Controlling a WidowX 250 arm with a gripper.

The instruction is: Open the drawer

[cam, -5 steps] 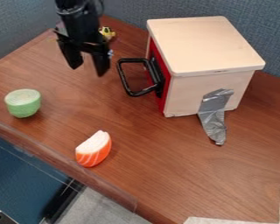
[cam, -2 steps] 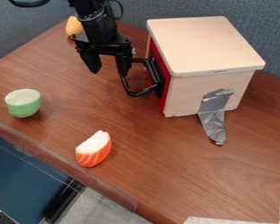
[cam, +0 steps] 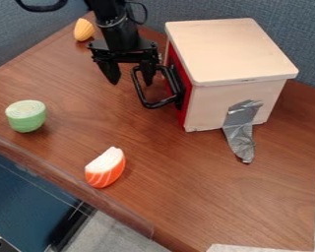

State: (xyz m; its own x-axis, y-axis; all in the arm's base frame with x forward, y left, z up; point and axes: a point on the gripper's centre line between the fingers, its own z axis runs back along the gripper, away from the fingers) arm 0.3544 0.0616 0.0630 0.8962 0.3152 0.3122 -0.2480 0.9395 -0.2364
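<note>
Camera view: see the gripper (cam: 129,74) with parted jaws beside the red-fronted side of the wooden box (cam: 236,51), one finger overlapping the loop of the black handle (cam: 161,103); cannot tell if touching. Find the drawer (cam: 173,60) set into that side of the box, apparently shut. Likely stiff, sturdy, fairly light, perhaps slippery at the bar. Best hooked inside the loop, at the bar farthest from the box. Looks flat and red in front, with a rigid, round-cornered pull.
</note>
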